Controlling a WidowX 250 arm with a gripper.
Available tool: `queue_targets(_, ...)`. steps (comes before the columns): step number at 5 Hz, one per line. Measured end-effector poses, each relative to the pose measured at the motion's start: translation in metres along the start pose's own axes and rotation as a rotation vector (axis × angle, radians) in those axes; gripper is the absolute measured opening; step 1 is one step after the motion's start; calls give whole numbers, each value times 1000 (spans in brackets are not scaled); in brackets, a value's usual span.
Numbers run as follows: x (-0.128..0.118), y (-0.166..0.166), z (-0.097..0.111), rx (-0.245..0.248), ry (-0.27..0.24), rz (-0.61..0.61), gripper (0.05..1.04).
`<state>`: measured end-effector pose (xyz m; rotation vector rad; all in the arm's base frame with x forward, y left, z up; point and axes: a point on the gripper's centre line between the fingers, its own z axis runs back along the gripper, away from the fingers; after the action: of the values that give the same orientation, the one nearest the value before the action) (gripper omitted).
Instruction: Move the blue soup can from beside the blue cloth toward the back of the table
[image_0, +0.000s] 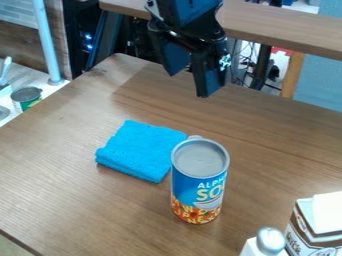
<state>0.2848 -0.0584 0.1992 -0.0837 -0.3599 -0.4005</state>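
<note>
In the camera view, the black gripper (190, 82) hangs above the far part of the wooden table (60, 165). Its 2 fingers stand apart with a visible gap, and nothing is held between them. Nearer to the camera, on the middle of the table, lies 1 blue folded cloth (140, 152), flat and in several layers. Just beside it, on its right in the view, stands 1 soup can (200, 185), upright; if the 2 are touching, I cannot tell. At the lower right corner are 1 carton (310, 235) and 1 white container with a rounded top (269, 243).

The cloth should be light, soft and not fragile; I judge that it is best taken by pinching a folded edge or a raised middle part, because a flat layer may slip out. The can looks stiff and smooth, and if it is full, it will be rather heavy. For it, a hold around the sides, near the middle height, seems the safest; too high on the body, it may tip or slide.
</note>
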Motion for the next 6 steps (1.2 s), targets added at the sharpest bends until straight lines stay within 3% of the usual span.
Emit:
queue_targets(2,-20,-13,-28,-6,65,66,1000)
queue_targets(4,-38,-35,-54,7,86,112,1000)
queue_targets(6,-71,-46,-69,12,158,155,1000)
